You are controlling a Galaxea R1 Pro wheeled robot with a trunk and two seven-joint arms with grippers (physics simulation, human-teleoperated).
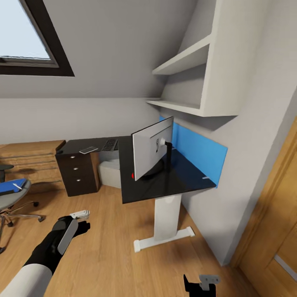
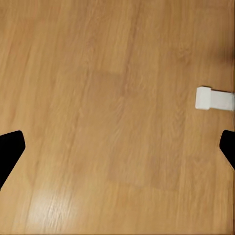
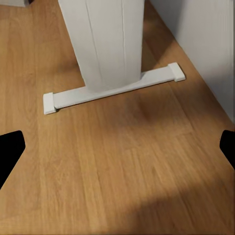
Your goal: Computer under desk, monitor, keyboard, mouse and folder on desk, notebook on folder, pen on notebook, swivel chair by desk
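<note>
Nearest, at the bottom edge of the head view: right gripper (image 1: 201, 284), low over bare wood floor (image 1: 107, 231), fingers spread and holding nothing. In its wrist view, dark fingertips (image 3: 11, 149) wide apart at either edge, white pedestal leg (image 3: 105, 44) and foot bar just beyond.

Further left and a little farther: left gripper (image 1: 80, 222) at the end of a black-and-white forearm, angled forward and down toward the floor. Open too, fingertips (image 2: 10, 147) well apart in its wrist view, nothing between them.

Task status, judged from the scene: monitor (image 1: 152, 152) already upright on the desk (image 1: 165, 185), pale back toward the camera. Keyboard (image 1: 109, 144) on the far wing of the desk, left of the monitor, near it but not close beside. Small pale flat item (image 1: 88, 149) left of the keyboard, possibly the notebook; too small to confirm. Computer (image 1: 109, 171) apparently under the desk, pale box right of the drawers (image 1: 78, 173). Mouse not made out.

Left to do: folder (image 1: 10, 186) lying on the swivel chair (image 1: 14, 198) at the far left, thin white stick, probably the pen (image 1: 17, 186), on top of it. Chair well apart from the desk, not yet drawn up.
</note>
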